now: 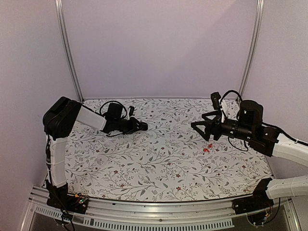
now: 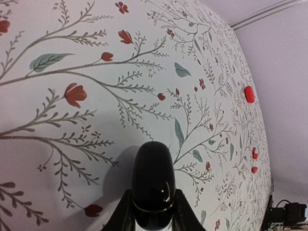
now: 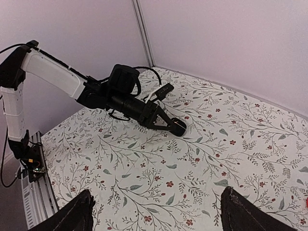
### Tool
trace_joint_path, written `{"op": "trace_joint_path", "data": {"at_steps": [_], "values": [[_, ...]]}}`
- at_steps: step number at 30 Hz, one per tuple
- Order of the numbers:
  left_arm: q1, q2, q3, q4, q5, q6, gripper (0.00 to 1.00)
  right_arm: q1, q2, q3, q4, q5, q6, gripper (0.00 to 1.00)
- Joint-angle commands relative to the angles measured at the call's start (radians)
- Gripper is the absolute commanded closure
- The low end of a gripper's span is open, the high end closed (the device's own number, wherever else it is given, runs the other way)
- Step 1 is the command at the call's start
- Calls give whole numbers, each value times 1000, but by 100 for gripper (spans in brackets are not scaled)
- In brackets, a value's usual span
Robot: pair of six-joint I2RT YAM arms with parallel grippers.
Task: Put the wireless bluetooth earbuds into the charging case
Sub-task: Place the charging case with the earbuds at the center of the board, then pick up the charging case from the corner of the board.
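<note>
The left pincer [image 1: 138, 126] is clamped on the glossy black oval charging case [image 2: 153, 183], low over the floral-patterned table [image 1: 159, 168]. Well to its right, the tiny bright red plastic earbuds [image 1: 207, 149] lie just beneath the right pincer [image 1: 200, 131], which is spread wide and empty. A slightly off descent could flick these slick buds away, or nip the cloth instead.
</note>
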Motion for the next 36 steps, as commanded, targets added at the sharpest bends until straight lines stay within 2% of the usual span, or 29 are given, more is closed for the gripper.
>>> {"op": "trace_joint_path", "data": {"at_steps": [1,3,5,11,14,17,18,20,23,29,33,36], "values": [[12,58,120,-183,-42,7,100,-20,-17,-13,-12,69,21,6],[12,73,146,-225,-57,8,95,-35,-22,-13,-14,81,25,1],[14,77,166,-266,-82,18,89,-57,-21,-5,-27,99,32,1],[22,38,179,-315,-122,47,66,-232,43,47,-68,-9,83,1],[28,18,193,-347,-144,66,55,-276,87,71,-95,10,89,1],[35,-13,190,-382,-170,80,50,-312,130,98,-117,26,75,1],[35,-26,188,-390,-182,86,43,-323,146,105,-122,34,71,1],[34,-64,186,-404,-217,110,37,-355,184,126,-139,28,67,1],[28,-151,162,-416,-271,142,3,-399,255,156,-163,38,53,1],[24,-435,-7,-320,-376,131,0,-467,413,256,-235,130,32,1],[26,-578,-73,-313,-383,127,0,-475,557,340,-289,270,6,1],[26,-650,-141,-281,-373,135,0,-495,651,397,-317,278,-14,1]]}}
